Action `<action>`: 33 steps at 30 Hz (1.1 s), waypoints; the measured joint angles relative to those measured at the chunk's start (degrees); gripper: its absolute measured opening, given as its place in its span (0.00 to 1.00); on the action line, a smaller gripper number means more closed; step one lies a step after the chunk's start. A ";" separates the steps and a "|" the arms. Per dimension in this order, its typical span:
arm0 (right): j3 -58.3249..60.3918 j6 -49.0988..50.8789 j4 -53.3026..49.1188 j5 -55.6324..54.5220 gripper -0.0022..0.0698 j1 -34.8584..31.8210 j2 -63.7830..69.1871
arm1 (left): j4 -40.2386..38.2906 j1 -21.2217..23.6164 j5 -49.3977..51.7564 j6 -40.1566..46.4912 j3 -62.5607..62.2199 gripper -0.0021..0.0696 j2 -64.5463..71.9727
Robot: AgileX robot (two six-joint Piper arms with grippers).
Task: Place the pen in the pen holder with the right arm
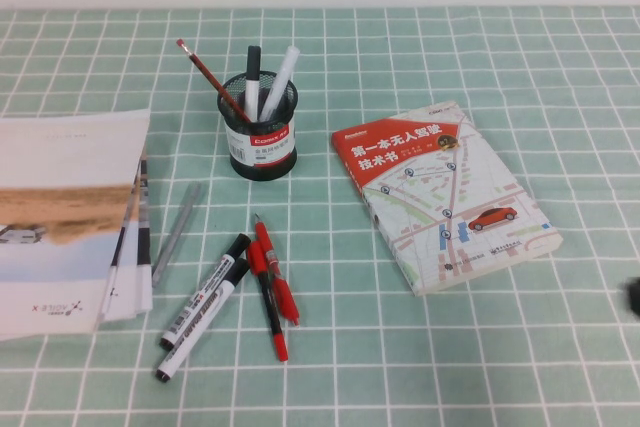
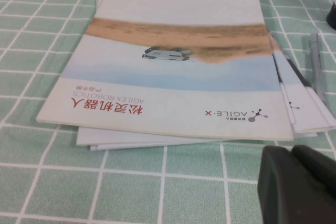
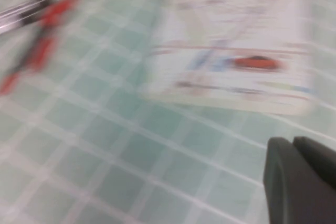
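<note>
The pen (image 1: 205, 72), a thin dark-red stick with a red end, stands tilted in the black mesh pen holder (image 1: 261, 142), leaning out to the left beside two markers. The holder stands at the back middle of the table. My right gripper (image 3: 292, 142) is shut and empty, fairly high over the tablecloth near the book. Only a dark bit of it shows at the right edge of the high view (image 1: 634, 297), far from the holder. My left gripper (image 2: 292, 151) is shut and empty, in front of the brochure stack, and is out of the high view.
A book (image 1: 445, 192) lies right of the holder and shows in the right wrist view (image 3: 236, 40). A brochure stack (image 1: 70, 217) lies at the left. A grey pen (image 1: 177, 232), two black-and-white markers (image 1: 205, 307) and red pens (image 1: 272, 282) lie in front of the holder.
</note>
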 joint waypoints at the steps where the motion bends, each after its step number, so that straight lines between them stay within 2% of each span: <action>1: 3.30 0.00 0.00 -2.54 0.00 -2.65 -2.77 | 0.00 0.00 0.00 0.00 0.00 0.02 0.00; 6: 17.59 -0.03 0.10 -12.78 0.00 -12.45 -16.97 | 0.00 0.00 0.00 0.00 0.00 0.02 0.00; 11: 28.35 -0.03 0.57 -16.58 0.00 -15.79 -31.04 | 0.00 0.00 0.00 0.00 0.00 0.02 0.00; 18: 29.85 -0.03 0.81 -14.41 0.00 -16.04 -40.18 | 0.00 0.00 0.00 0.00 0.00 0.02 0.00; 28: 29.85 -0.03 2.58 -7.10 0.00 -16.04 -40.89 | 0.00 0.00 0.00 0.00 0.00 0.02 0.00; 33: 29.85 -0.03 3.54 -6.78 0.00 -16.04 -40.89 | 0.00 0.00 0.00 0.00 0.00 0.02 0.00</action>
